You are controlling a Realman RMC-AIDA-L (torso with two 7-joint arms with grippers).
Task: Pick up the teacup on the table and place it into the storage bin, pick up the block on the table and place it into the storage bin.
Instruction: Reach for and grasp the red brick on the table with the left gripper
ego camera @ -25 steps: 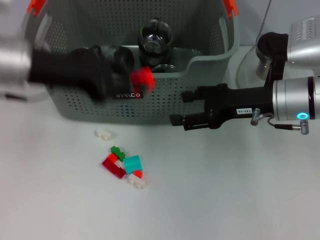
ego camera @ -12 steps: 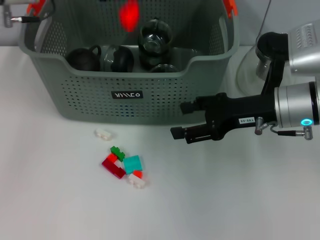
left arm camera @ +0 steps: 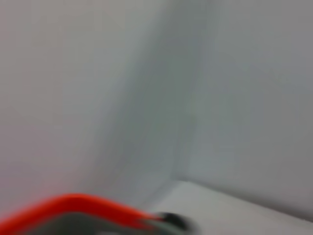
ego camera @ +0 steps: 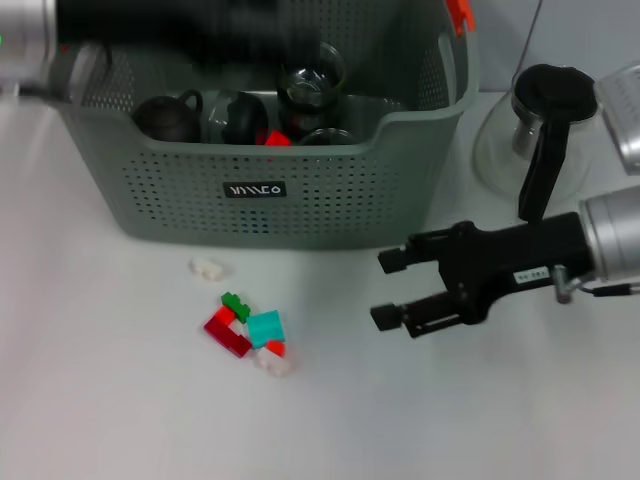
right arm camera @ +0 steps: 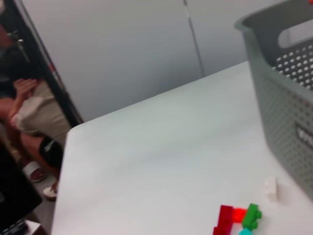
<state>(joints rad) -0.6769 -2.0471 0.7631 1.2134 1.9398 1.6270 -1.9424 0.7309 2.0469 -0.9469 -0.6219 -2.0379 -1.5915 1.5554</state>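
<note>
While dark teacups [ego camera: 165, 115] and one red block [ego camera: 277, 139] already sit in the bin [ego camera: 300, 205] at upper centre, more blocks [ego camera: 247, 332] lie on the table [ego camera: 120, 400] below. Right gripper [ego camera: 398, 290] hangs spread and empty nearby; left arm's fingers I cannot tell.

Bin [ego camera: 300, 215], centre of frame: small black label [ego camera: 256, 189] with white lettering, not legible. Right arm, lower right: white sticker [ego camera: 531, 272], print too small to read.
</note>
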